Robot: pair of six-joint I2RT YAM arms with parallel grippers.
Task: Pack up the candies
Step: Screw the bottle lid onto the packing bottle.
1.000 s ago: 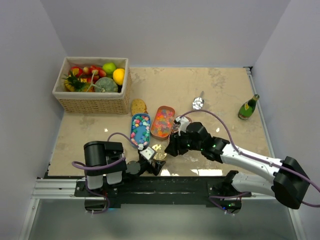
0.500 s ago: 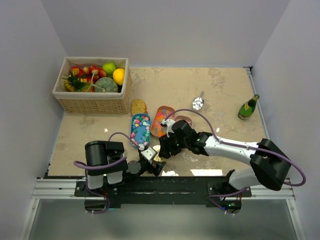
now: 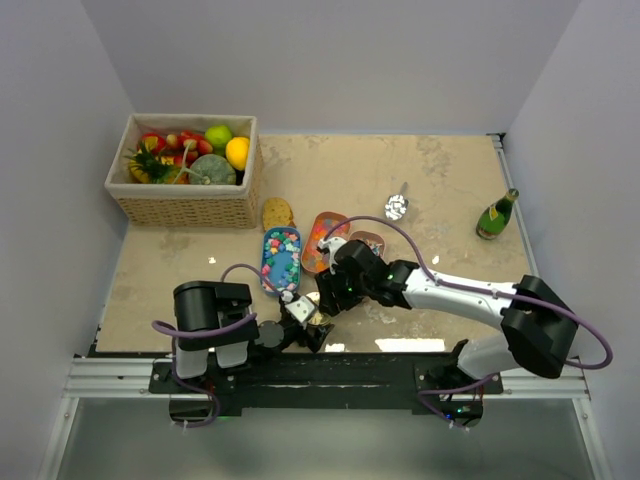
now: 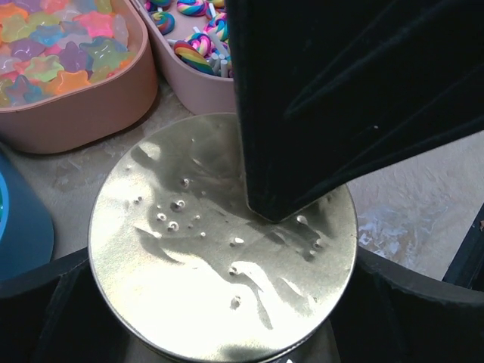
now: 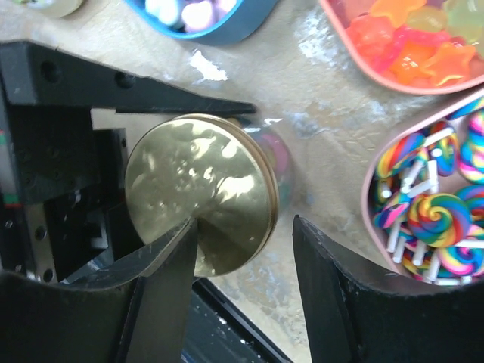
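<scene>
Where the candies sit: you can see some packed in the jar; the other candies (image 3: 281, 256) lie loose in three trays just beyond the jar. Pastel balls (image 5: 185, 10) fill the blue tray (image 5: 227, 32); star gummies (image 4: 53, 45) and swirled lollipops (image 5: 427, 208) fill pink ones.
Jar: a small clear jar (image 5: 278, 160) with a gold lid (image 4: 219, 249) on it sits between both claws, near the front edge of the table (image 3: 440, 190).
Left claw: your left claw (image 3: 303, 321) has its fingers wide on either side of the jar; you cannot tell whether they press it.
Right claw: your right claw (image 5: 243, 227) is spread across the lid's rim, pinching nothing. One fingertip (image 4: 265, 200) sits on or just over the lid's face.
Risk, tipping: if the left hold is loose, a push from that fingertip likely rolls the jar away.
Risk, lid: closing off-centre may let the fingers skid off the smooth metal.
Risk, spill: the lollipop tray (image 5: 369, 189) lies just beside the jar; a wide swing could scatter it.
</scene>
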